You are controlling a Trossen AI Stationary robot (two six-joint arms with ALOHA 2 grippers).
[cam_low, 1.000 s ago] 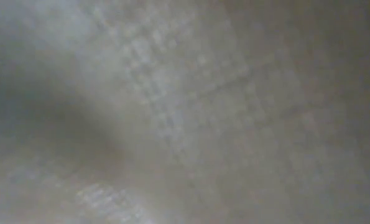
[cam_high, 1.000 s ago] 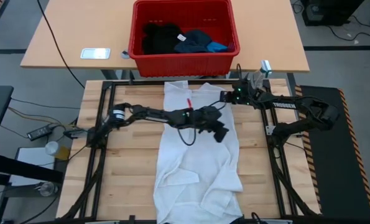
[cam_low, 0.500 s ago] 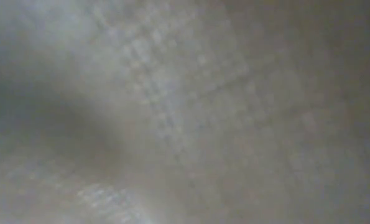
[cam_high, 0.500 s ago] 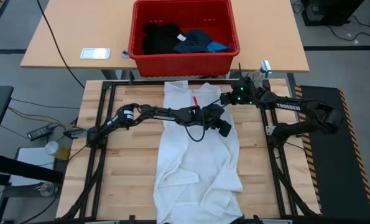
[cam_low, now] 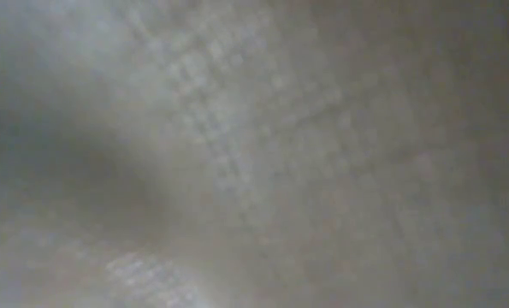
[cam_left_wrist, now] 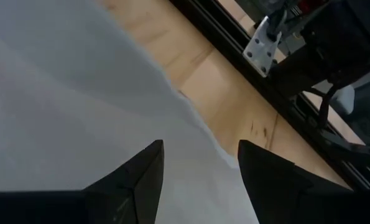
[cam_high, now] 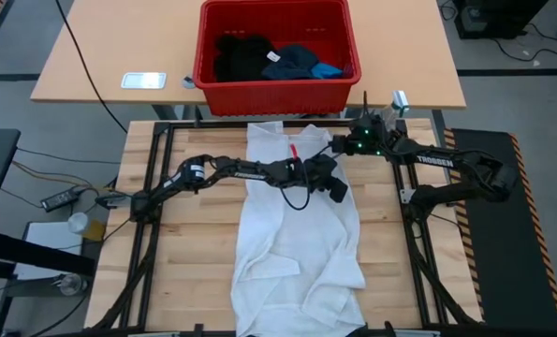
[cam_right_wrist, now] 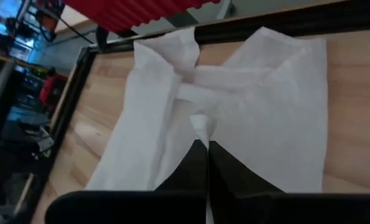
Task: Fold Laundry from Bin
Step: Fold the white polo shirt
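Laundry: white garment (cam_high: 297,225) lies spread on the slatted worktop (cam_high: 194,271), long axis running far to near; far edge just short of the red bin (cam_high: 276,49), near end crumpled toward the worktop's front.
Bin contents: black garment (cam_high: 241,56), navy garment (cam_high: 292,62) and small blue garment (cam_high: 329,69) lie in the bin on the far table (cam_high: 119,47), untouched.
Left gripper: (cam_left_wrist: 200,168) fingers parted, nothing between them; hovers over the white garment's right side near its far end, cloth edge and bare wood showing just ahead of the tips.
Right gripper: (cam_right_wrist: 207,163) clenched, with what looks like a small pinch of white cloth at the tips near the far right corner; grip on it not certain.
Key relation: both grippers sit at the garment's far right part, close together; left arm (cam_high: 231,170) reaches across the cloth from the left.
Next move, my read: left gripper goes for the right-hand edge just beyond it.
Room: open wood right of the cloth, but the black frame rail (cam_high: 418,253) and the right arm's base are near, so clearance is tight there.
Low view: covered by cloth, no use.
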